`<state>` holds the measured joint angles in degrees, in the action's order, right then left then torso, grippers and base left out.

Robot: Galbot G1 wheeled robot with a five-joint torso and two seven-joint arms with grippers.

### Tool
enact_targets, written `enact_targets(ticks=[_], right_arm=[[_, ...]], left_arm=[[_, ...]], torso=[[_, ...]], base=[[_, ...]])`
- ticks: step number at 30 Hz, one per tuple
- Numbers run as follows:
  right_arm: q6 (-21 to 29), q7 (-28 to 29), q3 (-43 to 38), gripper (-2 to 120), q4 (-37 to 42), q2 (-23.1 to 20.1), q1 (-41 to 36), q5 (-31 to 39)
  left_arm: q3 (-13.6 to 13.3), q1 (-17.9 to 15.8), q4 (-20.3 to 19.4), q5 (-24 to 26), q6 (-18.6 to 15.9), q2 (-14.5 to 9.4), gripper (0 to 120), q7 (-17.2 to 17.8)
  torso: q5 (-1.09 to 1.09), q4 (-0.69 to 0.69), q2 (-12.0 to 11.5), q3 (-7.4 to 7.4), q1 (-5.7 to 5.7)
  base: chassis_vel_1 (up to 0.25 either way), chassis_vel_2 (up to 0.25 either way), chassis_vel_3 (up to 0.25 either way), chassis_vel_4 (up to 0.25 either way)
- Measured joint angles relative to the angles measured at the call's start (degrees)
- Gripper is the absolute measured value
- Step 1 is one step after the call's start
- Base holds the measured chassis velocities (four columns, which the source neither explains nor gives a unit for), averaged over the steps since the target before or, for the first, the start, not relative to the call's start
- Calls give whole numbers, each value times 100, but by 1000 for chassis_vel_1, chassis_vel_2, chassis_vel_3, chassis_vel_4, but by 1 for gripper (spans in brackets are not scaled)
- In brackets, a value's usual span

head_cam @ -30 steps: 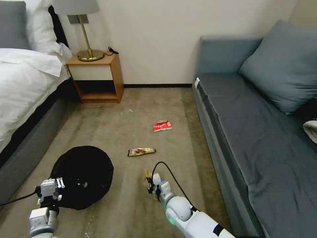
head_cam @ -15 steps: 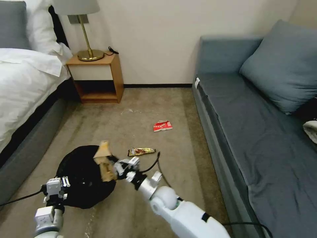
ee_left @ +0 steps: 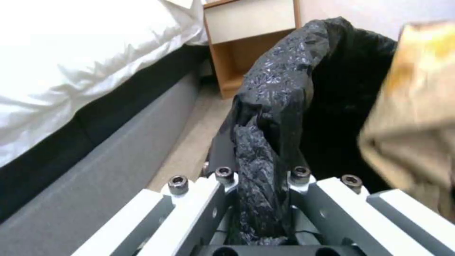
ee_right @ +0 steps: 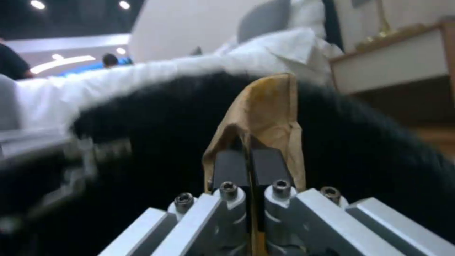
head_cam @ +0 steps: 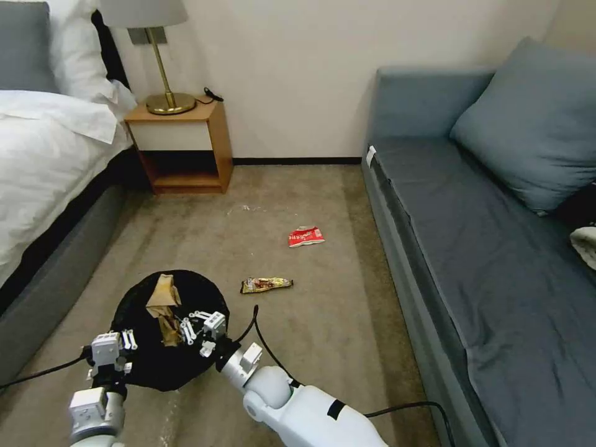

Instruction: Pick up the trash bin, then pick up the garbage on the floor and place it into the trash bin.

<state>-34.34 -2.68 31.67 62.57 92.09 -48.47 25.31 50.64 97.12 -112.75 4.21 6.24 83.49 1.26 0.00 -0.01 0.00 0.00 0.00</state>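
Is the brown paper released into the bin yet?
No. Right gripper is shut on the brown paper, holding it over the bin.

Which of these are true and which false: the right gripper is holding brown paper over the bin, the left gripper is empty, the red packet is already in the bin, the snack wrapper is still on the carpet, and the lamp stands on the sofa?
1. The right gripper holds the brown paper over the trash bin. True.
2. The left gripper is empty. False: it is clamped on the bin's bag-lined rim.
3. The red packet is in the bin. False: it lies on the carpet.
4. The snack wrapper is on the carpet. True.
5. The lamp stands on the sofa. False: it is on the nightstand.
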Motion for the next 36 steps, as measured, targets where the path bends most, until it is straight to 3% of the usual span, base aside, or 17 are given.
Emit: enact_targets(ticks=[1, 9, 11, 14, 17, 21, 23, 25, 36], right_arm=[[0, 0, 0, 2, 0, 0, 0, 0], [163, 130, -90, 36, 206, -1, -279, -222], [182, 128, -104, 38, 264, -1, -286, -222], [435, -83, -366, 57, 990, -295, -380, -179], [619, -275, -662, 66, 1456, -585, -398, -138], [770, -546, -939, 81, 1717, -829, -424, -28], [773, -566, -946, 82, 1717, -836, -432, -21], [759, -699, -936, 95, 1620, -767, -524, -32], [754, -776, -671, 100, 1248, -386, -442, -193]], left_arm=[[0, 0, 0, 0, 0, 0, 6, 0], [-7, -19, 10, 9, 29, -18, 6, 0], [-8, -22, 13, 9, 29, -19, 6, 0], [-8, -42, 59, 11, 29, -27, 6, -1], [-1, -49, 87, 18, 33, -39, 6, -1], [7, -61, 119, 29, 38, -42, 6, -1], [8, -64, 121, 31, 39, -42, 6, -1], [15, -64, 130, 41, 53, -37, 6, -1], [-5, 67, -63, 148, 57, 37, 6, -2]], torso=[[0, 0, 0, 0, 0], [-1, 2, 0, 0, 0], [-2, 2, 1, 0, 0], [0, 1, 0, 0, 0], [2, 0, 0, 0, 0], [1, -2, 1, 0, 0], [1, -1, 1, 0, 0], [0, 0, 0, 0, 0], [1, 1, 0, 0, 0]], base=[[0, 0, 0, 0], [0, 0, 0, 0], [0, 0, 0, 0], [0, 0, 0, 0], [0, 0, 0, 0], [0, 0, 0, 0], [0, 0, 0, 0], [0, 0, 0, 0], [0, 0, 0, 0]])
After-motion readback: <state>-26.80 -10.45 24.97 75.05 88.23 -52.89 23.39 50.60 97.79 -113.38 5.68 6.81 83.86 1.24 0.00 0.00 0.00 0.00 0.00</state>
